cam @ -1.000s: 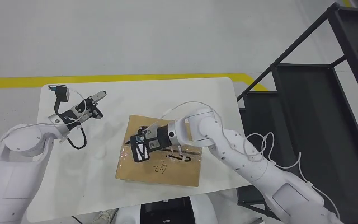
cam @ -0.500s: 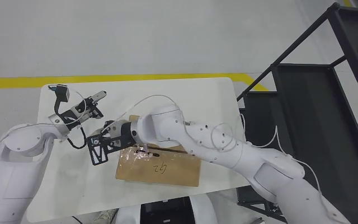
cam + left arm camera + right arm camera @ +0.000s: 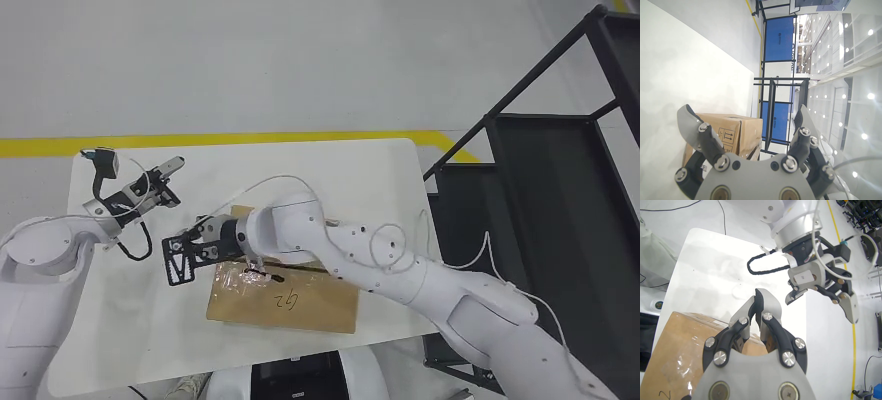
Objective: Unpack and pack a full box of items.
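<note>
A closed cardboard box (image 3: 290, 295), taped along its top seam, lies on the white table (image 3: 120, 330). My right gripper (image 3: 180, 262) hangs just past the box's left edge, over bare table. Its fingers are shut with nothing between them, as the right wrist view (image 3: 756, 303) shows, and the box (image 3: 677, 344) lies below it there. My left gripper (image 3: 172, 182) is open and empty, above the table's far left part. The right wrist view has that left gripper (image 3: 821, 308) a short way beyond my right fingertips. The left wrist view looks between its spread fingers (image 3: 687, 115) toward the box (image 3: 730, 130).
A black metal shelving rack (image 3: 560, 180) stands right of the table. A yellow floor line (image 3: 250, 142) runs behind the table's far edge. Bare table surface lies left of and in front of the box.
My right gripper has swung from above the box's top leftwards, past the box's left edge. My left gripper has shifted slightly toward the far left.
</note>
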